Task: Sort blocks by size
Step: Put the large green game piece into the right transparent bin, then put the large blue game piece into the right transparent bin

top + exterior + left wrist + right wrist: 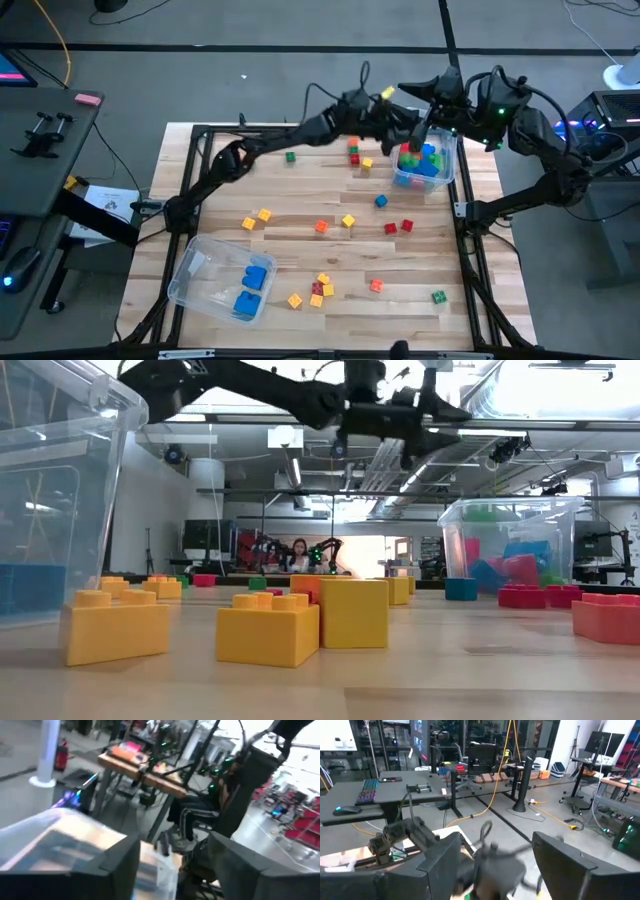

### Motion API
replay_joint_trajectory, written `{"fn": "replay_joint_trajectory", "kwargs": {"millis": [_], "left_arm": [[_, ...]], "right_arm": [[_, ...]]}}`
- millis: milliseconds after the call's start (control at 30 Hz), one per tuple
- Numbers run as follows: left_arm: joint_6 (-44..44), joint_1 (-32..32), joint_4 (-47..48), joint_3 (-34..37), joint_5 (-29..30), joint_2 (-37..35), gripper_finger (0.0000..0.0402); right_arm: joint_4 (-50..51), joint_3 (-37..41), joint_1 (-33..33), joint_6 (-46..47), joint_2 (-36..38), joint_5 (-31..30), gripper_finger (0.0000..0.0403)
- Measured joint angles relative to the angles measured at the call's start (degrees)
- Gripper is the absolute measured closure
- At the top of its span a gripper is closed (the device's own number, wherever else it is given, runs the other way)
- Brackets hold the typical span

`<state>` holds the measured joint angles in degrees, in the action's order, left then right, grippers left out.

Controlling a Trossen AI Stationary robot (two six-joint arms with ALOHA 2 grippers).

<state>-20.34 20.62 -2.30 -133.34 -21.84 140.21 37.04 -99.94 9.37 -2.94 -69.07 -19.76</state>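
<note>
Blocks (322,226) scattered mid-bench, some already in far-right bin (447,176) and near-left bin (190,270). Left gripper (418,134) over far-right bin, fingers apart, empty; right gripper (436,92) likewise apart. Light, rigid, slick plastic: best pinched across flat sides.

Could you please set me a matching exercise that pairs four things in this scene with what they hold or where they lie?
Things:
1. right-hand clear plastic bin
2. left-hand clear plastic bin
3. small green block
4. pink object

States:
A. lies on the grey side desk
B. holds only blue blocks
C. holds red, green and blue blocks
D. lies loose on the wooden table

Pairs: 1-C, 2-B, 3-D, 4-A
</note>
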Motion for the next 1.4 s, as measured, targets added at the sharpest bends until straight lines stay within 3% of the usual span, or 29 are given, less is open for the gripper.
{"fn": "replay_joint_trajectory", "kwargs": {"millis": [67,167,233,300,367,467,600,700,800,967,1133,1267,1400], "left_arm": [[-0.88,0.94,5.2,0.0,-1.42,-2.13,0.0157],[-0.68,2.73,16.94,0.02,-12.62,-6.11,0.0143],[2.65,3.07,26.11,0.0,-19.6,-9.31,0.0142],[9.1,2.16,39.15,0.17,-22.55,-13.03,0.0145],[17.6,0.11,54.05,0.63,-21.61,-17.23,0.0149],[25.36,-5.05,68.03,4.65,-16.13,-25.01,0.0151],[23.97,-14.29,69.57,17.63,-5.62,-38.91,0.0151],[15.27,-21.0,65.16,32.23,6.83,-51.22,0.0151],[-0.8,-27.28,61.69,46.92,18.63,-63.93,0.0151],[-35.05,-41.64,62.96,63.12,26.63,-78.25,0.0152],[-56.77,-55.23,64.27,70.27,27.36,-77.39,0.0152],[-74.78,-59.2,56.91,74.45,30.29,-72.7,0.0152],[-84.53,-60.64,48.35,79.31,26.84,-69.22,0.0152]], "right_arm": [[-0.01,0.0,0.02,-0.99,0.06,-0.01,0.0158],[0.0,0.0,0.0,-1.61,0.03,-0.02,0.0158],[0.0,0.0,0.01,-2.29,0.03,-0.01,0.0158],[0.06,0.0,0.01,-3.51,0.03,-0.01,0.0158],[0.83,0.0,0.0,-4.64,0.03,-0.01,0.0158],[3.09,0.0,0.01,-5.07,0.03,0.01,0.0158],[7.62,0.0,0.02,-6.83,0.03,-0.02,0.0158],[10.92,0.0,0.02,-7.63,0.03,-0.01,0.0158],[13.3,0.0,0.02,-8.11,0.03,-0.02,0.0158],[15.08,0.0,0.02,-9.13,0.03,-0.01,0.0158],[15.08,0.0,0.02,-9.08,0.03,-0.02,0.0158],[15.08,0.0,0.02,-8.24,0.03,-0.03,0.0158],[15.06,0.0,0.02,-7.58,0.03,-0.37,0.0158]]}}
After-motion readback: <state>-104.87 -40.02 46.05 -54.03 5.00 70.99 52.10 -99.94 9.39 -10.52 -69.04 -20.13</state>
